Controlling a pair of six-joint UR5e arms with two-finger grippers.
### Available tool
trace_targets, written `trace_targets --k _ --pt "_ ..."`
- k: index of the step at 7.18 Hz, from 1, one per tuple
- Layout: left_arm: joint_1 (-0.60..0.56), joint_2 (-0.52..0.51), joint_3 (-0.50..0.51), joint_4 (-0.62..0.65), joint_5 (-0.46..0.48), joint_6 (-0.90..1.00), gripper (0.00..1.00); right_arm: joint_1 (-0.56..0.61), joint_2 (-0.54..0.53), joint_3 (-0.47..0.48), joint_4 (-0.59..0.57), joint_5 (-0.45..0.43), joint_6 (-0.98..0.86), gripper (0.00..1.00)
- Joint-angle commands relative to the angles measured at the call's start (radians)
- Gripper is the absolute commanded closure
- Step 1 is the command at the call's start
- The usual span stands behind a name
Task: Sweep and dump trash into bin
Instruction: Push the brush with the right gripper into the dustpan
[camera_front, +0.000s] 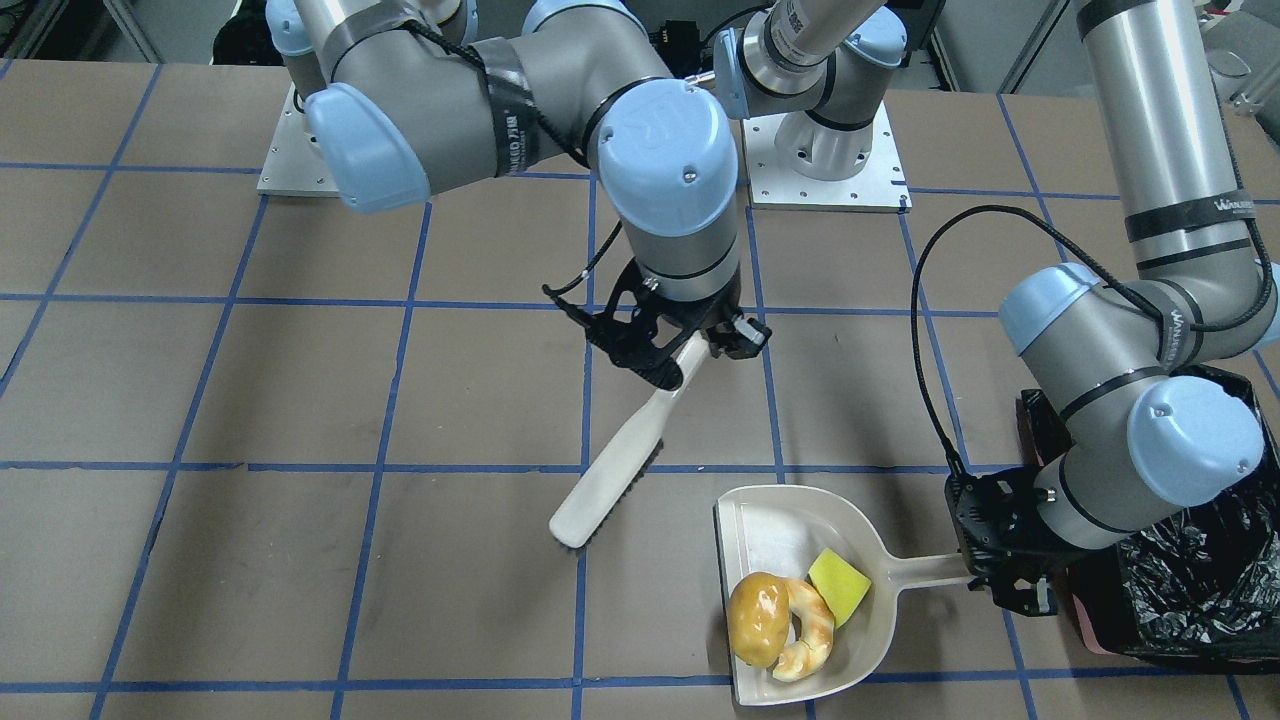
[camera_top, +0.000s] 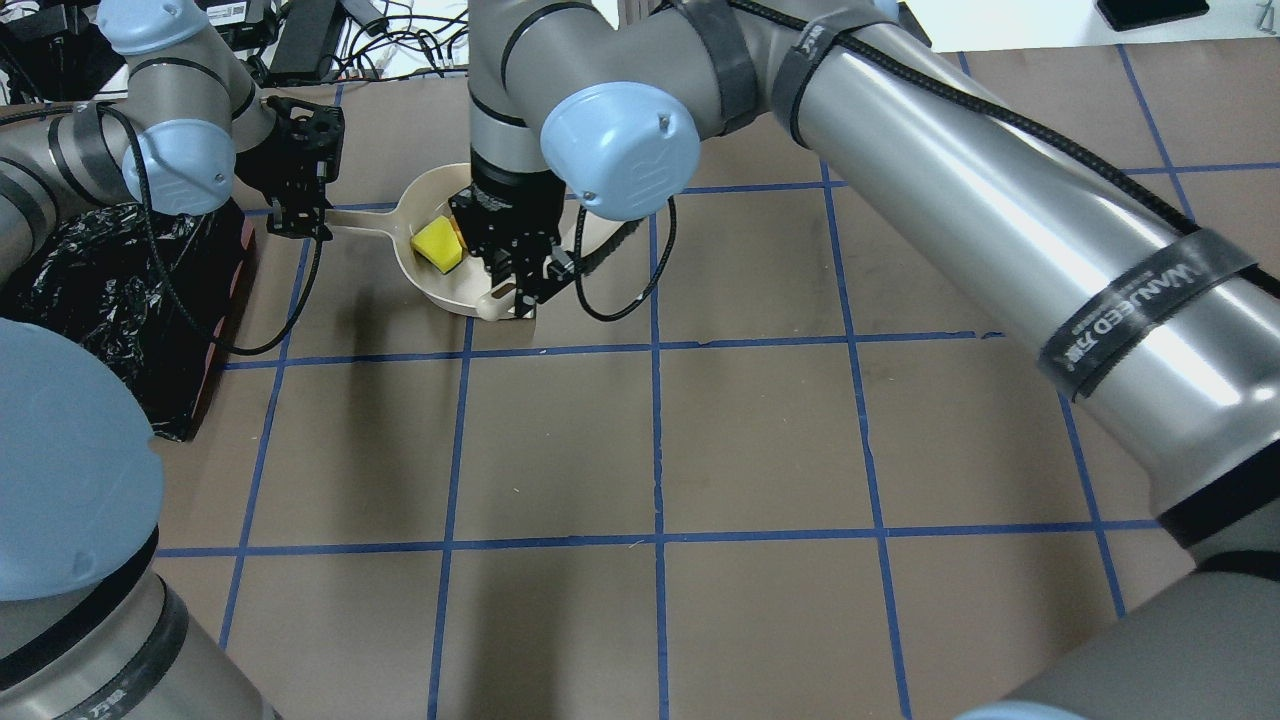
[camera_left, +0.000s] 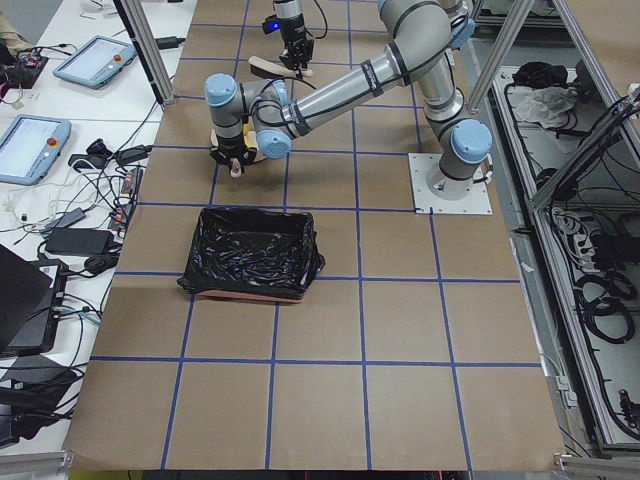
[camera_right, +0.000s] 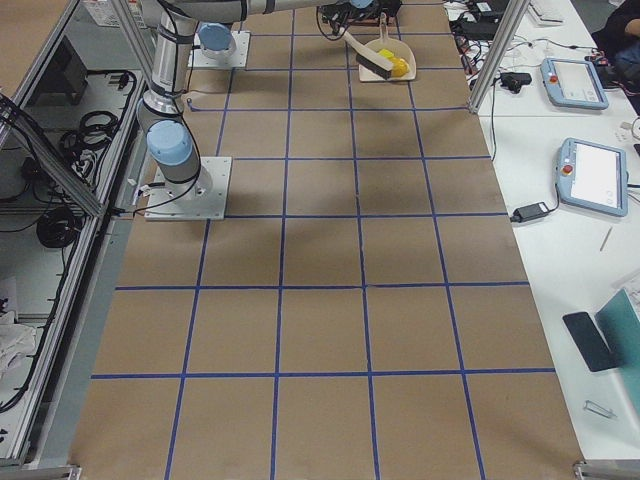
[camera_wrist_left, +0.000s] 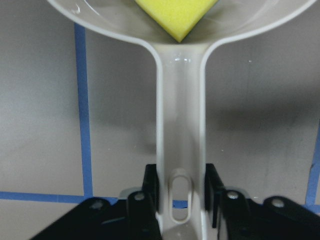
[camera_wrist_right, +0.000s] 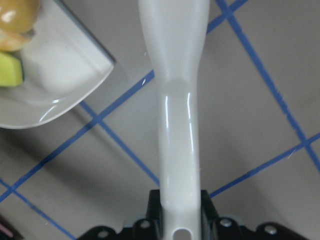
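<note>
The left tool (camera_front: 985, 572) clamps the dustpan (camera_front: 780, 525) handle, the right tool (camera_front: 690, 350) the brush (camera_front: 620, 455) handle. In the dustpan lie a potato lump (camera_front: 757, 615), croissant (camera_front: 812, 635) and sponge wedge (camera_front: 838, 585); in the front-facing view, the bin (camera_front: 1200, 590) sits at its 3 o'clock.

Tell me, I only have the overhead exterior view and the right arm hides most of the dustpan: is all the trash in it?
Observer: Yes. The front-facing view shows the potato-like lump, the croissant piece and the yellow sponge wedge all lying in the dustpan.
Operator: And the right arm's tool, is it clear of the pan?
Observer: Yes. The brush hangs tilted from the right pincer, its head apart from the pan's open edge.
Operator: How is the grip on my left side?
Observer: The left wrist view shows the left pincer shut on the dustpan's handle, near its hanging hole.
</note>
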Motion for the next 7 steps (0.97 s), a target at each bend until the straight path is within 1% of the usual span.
trace_targets --k 1,2,3,4,5,6,7 --pt "0.007 0.003 0.002 0.000 -0.028 0.003 0.73 -0.111 -0.011 0.047 0.027 -0.140 -0.242 1.00" --pt "0.019 0.009 0.000 0.000 -0.055 0.004 0.74 -0.173 -0.014 0.074 0.028 -0.164 -0.345 1.00" --pt "0.035 0.018 0.002 -0.003 -0.081 0.006 0.74 -0.227 -0.017 0.085 0.030 -0.222 -0.445 1.00" --pt "0.053 0.032 0.002 -0.008 -0.125 0.004 0.75 -0.269 -0.030 0.093 0.036 -0.277 -0.564 1.00" --pt "0.085 0.047 0.003 -0.020 -0.185 0.004 0.75 -0.315 -0.043 0.108 0.034 -0.328 -0.645 1.00" --pt "0.110 0.064 0.006 -0.035 -0.233 0.004 0.75 -0.361 -0.047 0.125 0.031 -0.346 -0.746 1.00" --pt "0.124 0.087 0.021 -0.078 -0.244 0.006 0.76 -0.414 -0.060 0.130 0.028 -0.348 -0.847 1.00"
